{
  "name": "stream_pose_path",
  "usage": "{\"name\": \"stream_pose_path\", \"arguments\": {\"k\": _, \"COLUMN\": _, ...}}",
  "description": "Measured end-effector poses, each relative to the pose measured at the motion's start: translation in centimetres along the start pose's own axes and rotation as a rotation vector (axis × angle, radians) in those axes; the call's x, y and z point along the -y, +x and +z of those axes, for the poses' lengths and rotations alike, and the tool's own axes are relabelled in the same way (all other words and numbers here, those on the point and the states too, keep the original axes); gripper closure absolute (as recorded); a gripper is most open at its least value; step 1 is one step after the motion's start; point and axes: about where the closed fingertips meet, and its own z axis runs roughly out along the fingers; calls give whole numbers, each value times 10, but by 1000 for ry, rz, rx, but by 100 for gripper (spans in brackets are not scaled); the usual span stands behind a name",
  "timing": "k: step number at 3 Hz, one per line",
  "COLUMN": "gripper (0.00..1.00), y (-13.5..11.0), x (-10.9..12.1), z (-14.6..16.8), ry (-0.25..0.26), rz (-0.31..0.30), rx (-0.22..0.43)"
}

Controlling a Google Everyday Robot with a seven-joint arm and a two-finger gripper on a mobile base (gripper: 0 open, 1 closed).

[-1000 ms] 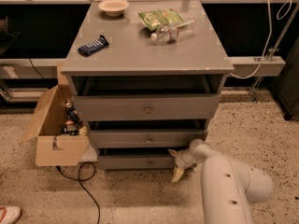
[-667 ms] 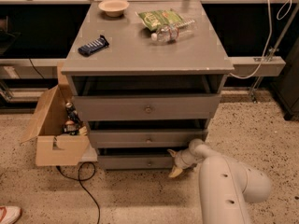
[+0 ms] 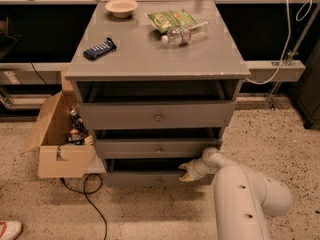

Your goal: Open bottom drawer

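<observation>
The bottom drawer [image 3: 140, 179] is the lowest and narrowest grey front of the grey cabinet [image 3: 150, 59]. It stands slightly out, with a dark gap above its top edge. Its knob is hard to make out. My gripper [image 3: 186, 173] is at the right part of the drawer's top edge, touching or very close to the front panel. My white arm [image 3: 240, 199] reaches in from the lower right. Above the bottom drawer are the mid-sized drawer [image 3: 155, 148] and the tallest drawer [image 3: 157, 115], both also a little out.
An open cardboard box [image 3: 60, 156] with small items stands against the cabinet's left side, and a black cable [image 3: 85, 189] lies on the speckled floor. A bowl [image 3: 122, 7], a green bag [image 3: 170, 19], a bottle [image 3: 184, 34] and a dark bar [image 3: 99, 48] lie on top.
My gripper has shifted slightly up and left along the bottom drawer's top edge. The drawer front has come further out.
</observation>
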Motion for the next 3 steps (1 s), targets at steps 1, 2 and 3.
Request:
{"name": "stream_pose_path", "arguments": {"k": 1, "gripper": 97, "y": -2, "x": 1, "z": -4, "ry": 0, "rz": 0, "rx": 0}}
{"name": "stream_pose_path", "arguments": {"k": 2, "gripper": 0, "y": -3, "x": 1, "z": -5, "ry": 2, "rz": 0, "rx": 1}}
{"name": "stream_pose_path", "arguments": {"k": 3, "gripper": 0, "y": -3, "x": 1, "z": -4, "ry": 1, "rz": 0, "rx": 1}}
